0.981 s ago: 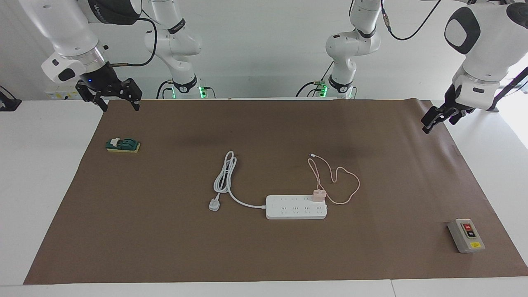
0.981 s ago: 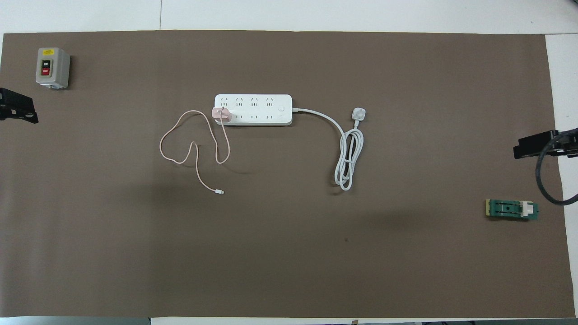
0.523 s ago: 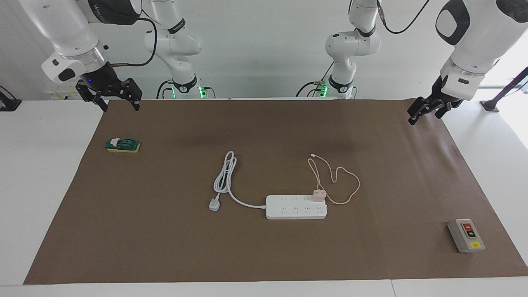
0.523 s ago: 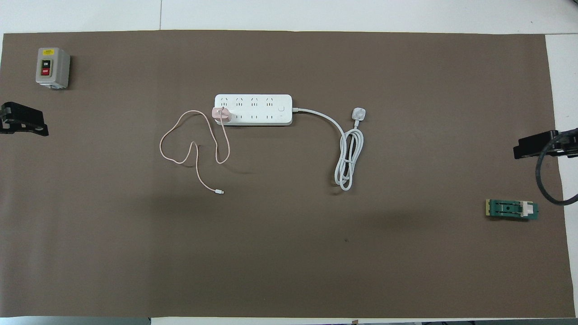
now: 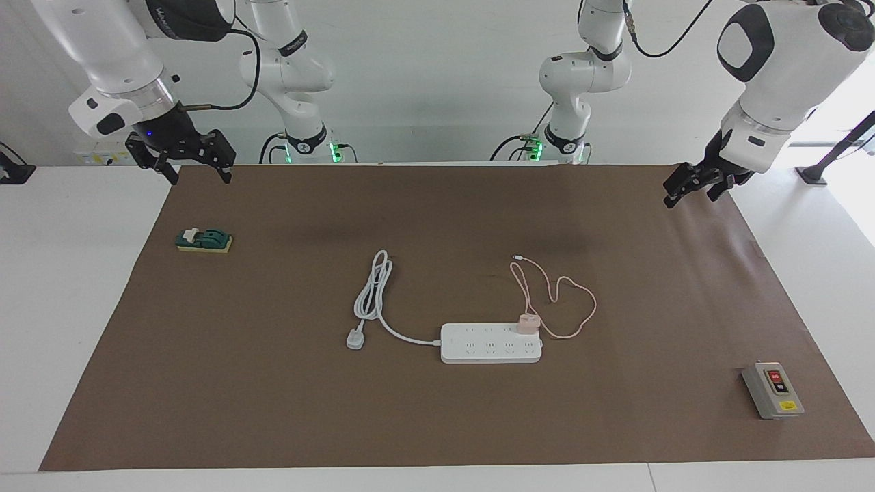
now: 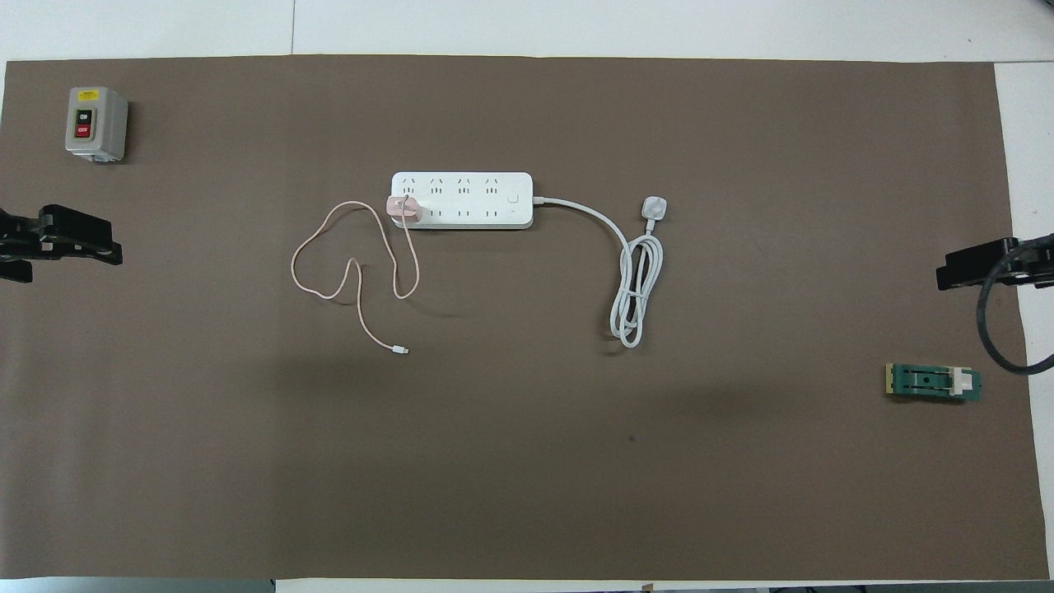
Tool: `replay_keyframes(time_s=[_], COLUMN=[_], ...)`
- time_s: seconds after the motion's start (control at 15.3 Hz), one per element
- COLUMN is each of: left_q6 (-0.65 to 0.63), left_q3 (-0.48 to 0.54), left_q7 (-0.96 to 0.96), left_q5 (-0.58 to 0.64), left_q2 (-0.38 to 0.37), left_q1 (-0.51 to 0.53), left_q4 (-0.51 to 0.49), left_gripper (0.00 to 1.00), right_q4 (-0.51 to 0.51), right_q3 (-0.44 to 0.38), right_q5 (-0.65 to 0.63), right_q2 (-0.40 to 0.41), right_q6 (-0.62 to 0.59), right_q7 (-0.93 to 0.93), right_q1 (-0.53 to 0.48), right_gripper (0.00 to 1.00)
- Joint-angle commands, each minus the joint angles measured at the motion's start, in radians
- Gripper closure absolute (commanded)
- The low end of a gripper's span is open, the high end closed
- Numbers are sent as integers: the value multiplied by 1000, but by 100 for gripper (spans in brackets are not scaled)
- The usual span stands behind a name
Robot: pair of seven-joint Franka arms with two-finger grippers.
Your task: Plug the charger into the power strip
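Overhead view showed the charger seated on the power strip; the task looked finished, the left gripper and the right gripper both open, empty, well apart from it.

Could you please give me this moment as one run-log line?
charger: seated in power strip | left gripper: open, empty | right gripper: open, waiting

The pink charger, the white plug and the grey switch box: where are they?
charger (image 5: 528,322): facing view, its cube body.
white plug (image 5: 355,339): facing view, plug head.
grey switch box (image 6: 95,123): overhead view, button face.
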Motion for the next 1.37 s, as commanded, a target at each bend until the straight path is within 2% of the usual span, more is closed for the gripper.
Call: replay_keyframes(time_s=[0.0, 0.46, 0.85, 1.31], left_q6=[7, -8, -19, -22], left_q3=[21, 14, 12, 11], left_q7=[18, 27, 165, 168], left_q5=[-11, -4, -2, -2], left_q2=[-19, -4, -4, -5], left_q1=[-13, -23, -34, -43], left_q4=[-22, -17, -11, -13], left_gripper=[0, 0, 0, 0], right_q4=[-11, -12, -12, -12], right_q3=[11, 11, 11, 11], right_q5=[15, 13, 12, 13], right_q2=[-16, -16, -16, -16], right_q6=[-15, -18, -18, -17], right_q7=[11, 11, 13, 13], right_q1=[-23, -23, -23, -23], right_gripper=[0, 0, 0, 0])
